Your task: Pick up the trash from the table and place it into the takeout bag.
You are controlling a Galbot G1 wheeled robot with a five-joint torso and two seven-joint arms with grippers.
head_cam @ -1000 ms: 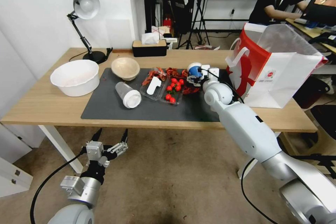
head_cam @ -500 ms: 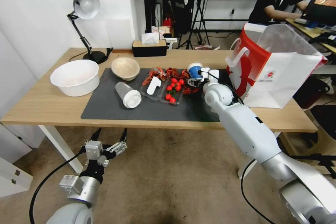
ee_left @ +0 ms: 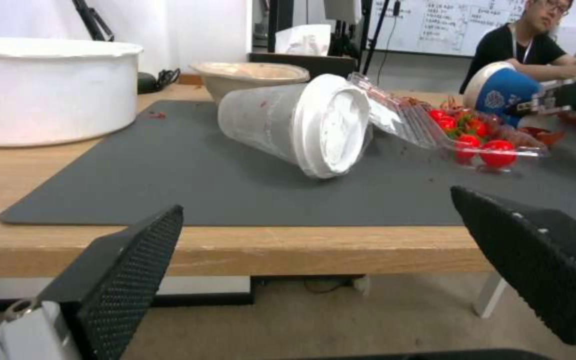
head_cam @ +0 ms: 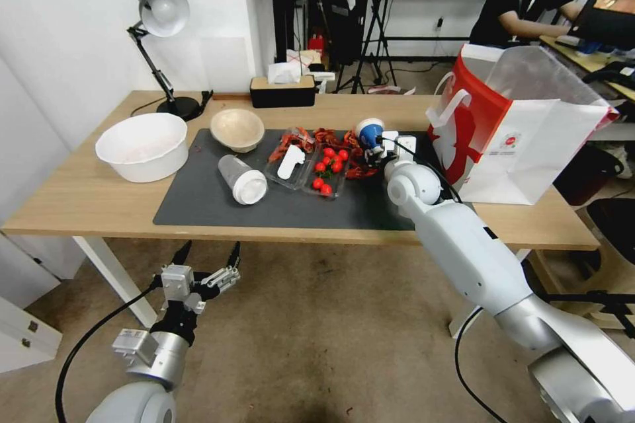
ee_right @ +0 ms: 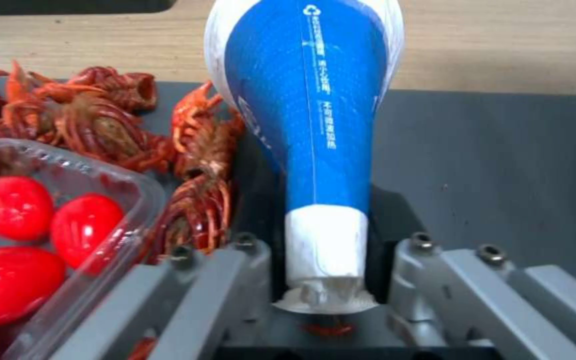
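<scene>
The blue paper cup [ee_right: 315, 115] is in the right pincer [ee_right: 325, 280] now, pinched at its narrow base, and you can see the paper crushed flat there between the jaws. It's light and soft, it buckles under almost no squeeze, so a hold low on the stiffer bottom rim looks the sensible choice. Seen from the head, the blue paper cup [head_cam: 368, 133] sits at the far right part of the dark mat [head_cam: 218, 201], tipped with its white rim pointing away from the arm.

Just beside it lie red crayfish shells [ee_right: 95, 115], touching or nearly touching the cup's side, and a clear tray of cherry tomatoes [head_cam: 329, 172]. A careless swing could drag shells along.

The takeout bag [head_cam: 522, 139] stands close on the right of the counter [head_cam: 86, 198], mouth open, taller than the cup, so the near wall and the white handle [head_cam: 450, 109] are what stand in the way.

More trash waits: a lidded translucent cup [head_cam: 242, 180] on its side and a beige bowl [head_cam: 237, 129].

The left pincer [head_cam: 206, 263] hangs below the counter's edge, fingers spread, idle.
</scene>
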